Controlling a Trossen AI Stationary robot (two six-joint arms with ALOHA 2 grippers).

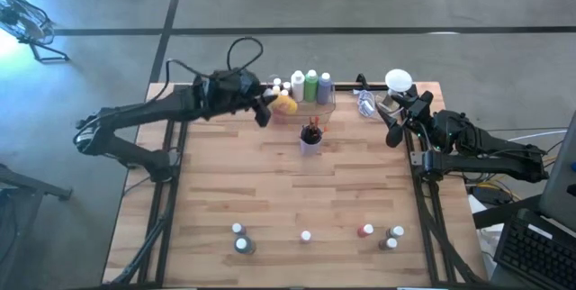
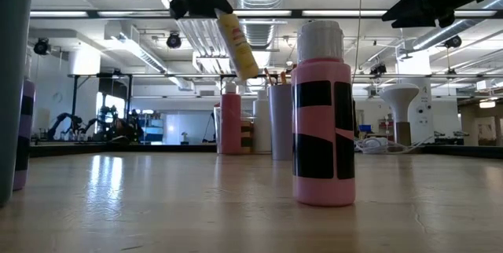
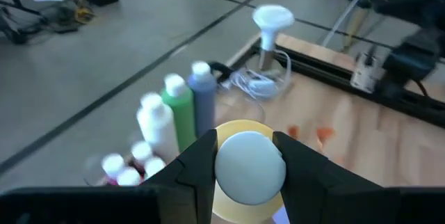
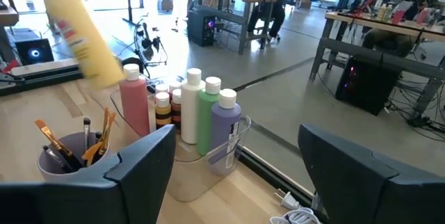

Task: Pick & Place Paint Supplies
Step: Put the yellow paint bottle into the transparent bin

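The left gripper [image 1: 267,108] pinched a yellow paint bottle [image 1: 285,104] and held it in the air just beside the clear bin [image 1: 329,107] at the far edge of the table [image 1: 270,191], probably lined up to go in with the tall white, green and purple bottles [image 1: 310,86]. The right gripper [image 1: 396,126] waited near the table's right edge. Small bottles [image 1: 306,236] stood along the near edge, not yet collected.

At table height, the yellow bottle [image 2: 238,45] hung tilted, cap end up in the left gripper [image 2: 196,1], well above the wood. A pink bottle [image 2: 323,115] stood close to the camera.

From the left wrist, both fingers [image 3: 198,165] pressed the bottle's white cap [image 3: 249,167] from either side.

From the right wrist, that gripper's fingers [image 4: 142,161] stood wide apart, holding nothing; a cup of brushes [image 4: 69,151] sat beside the bin [image 4: 233,140].
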